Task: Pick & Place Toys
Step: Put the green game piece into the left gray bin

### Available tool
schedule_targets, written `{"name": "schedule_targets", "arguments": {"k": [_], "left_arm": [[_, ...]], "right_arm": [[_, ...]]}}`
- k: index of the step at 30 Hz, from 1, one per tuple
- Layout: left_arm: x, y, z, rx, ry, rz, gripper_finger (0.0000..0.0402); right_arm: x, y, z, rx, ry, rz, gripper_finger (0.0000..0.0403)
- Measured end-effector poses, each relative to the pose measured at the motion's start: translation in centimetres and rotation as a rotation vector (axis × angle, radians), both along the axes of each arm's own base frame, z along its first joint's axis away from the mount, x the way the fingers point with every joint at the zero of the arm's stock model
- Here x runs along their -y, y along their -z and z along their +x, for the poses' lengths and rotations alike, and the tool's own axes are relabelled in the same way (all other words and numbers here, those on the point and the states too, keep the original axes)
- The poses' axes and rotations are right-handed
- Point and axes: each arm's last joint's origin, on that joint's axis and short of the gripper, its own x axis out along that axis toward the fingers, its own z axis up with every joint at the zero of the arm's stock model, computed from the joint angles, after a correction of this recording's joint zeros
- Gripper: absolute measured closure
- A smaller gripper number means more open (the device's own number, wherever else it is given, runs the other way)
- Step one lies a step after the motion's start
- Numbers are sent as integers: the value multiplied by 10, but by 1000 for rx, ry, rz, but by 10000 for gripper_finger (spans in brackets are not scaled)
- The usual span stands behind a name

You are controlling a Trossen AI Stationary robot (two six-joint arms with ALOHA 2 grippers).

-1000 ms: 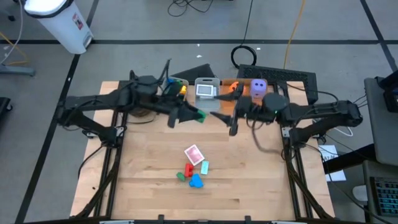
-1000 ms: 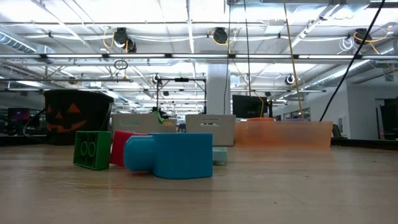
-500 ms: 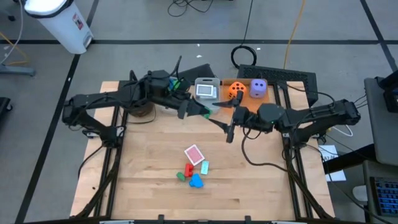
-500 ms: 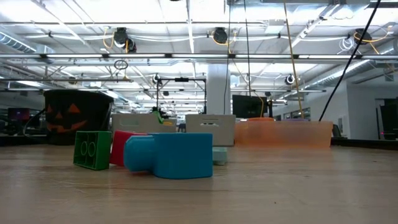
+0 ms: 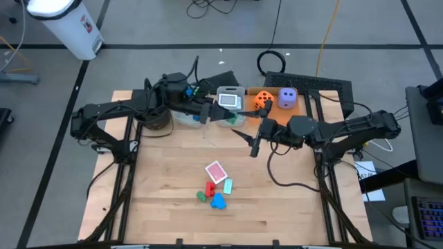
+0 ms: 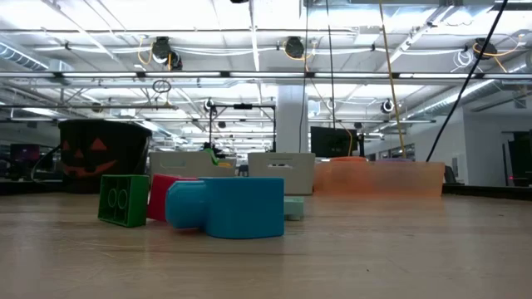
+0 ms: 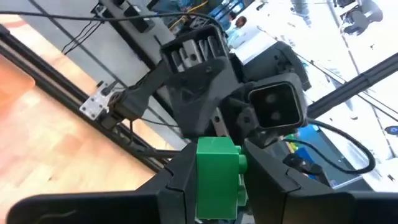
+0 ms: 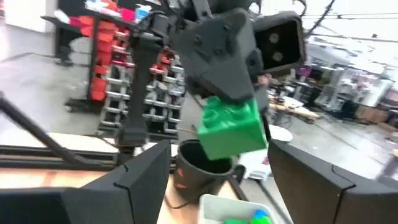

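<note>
While my left gripper (image 7: 214, 180) is carrying a green block (image 7: 217, 177) in its jaws over what seems to be the clear bin (image 5: 190, 117) and my right gripper (image 5: 255, 144) is hovering wide and empty, a playing card (image 5: 215, 171) and several blocks (image 5: 213, 196) are waiting mid-bench (image 5: 291, 200).

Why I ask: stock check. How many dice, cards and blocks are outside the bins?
Dice: 0
Cards: 1 (playing card)
Blocks: 5 (red block, loose green block, blue block, pale block, held green block)
Total: 6
</note>
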Motion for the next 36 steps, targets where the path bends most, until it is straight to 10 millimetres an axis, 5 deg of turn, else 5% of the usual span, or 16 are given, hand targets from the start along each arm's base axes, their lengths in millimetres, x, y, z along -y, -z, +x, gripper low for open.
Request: {"name": "schedule_targets", "arguments": {"k": [29,36], "left_arm": [[-1,3,2,-26,-18,-14,300],[-1,4,2,-29,-25,-16,300]], "right_arm": [[1,1,10,27,96,-86,145],[1,1,10,26,96,-87,177]]}}
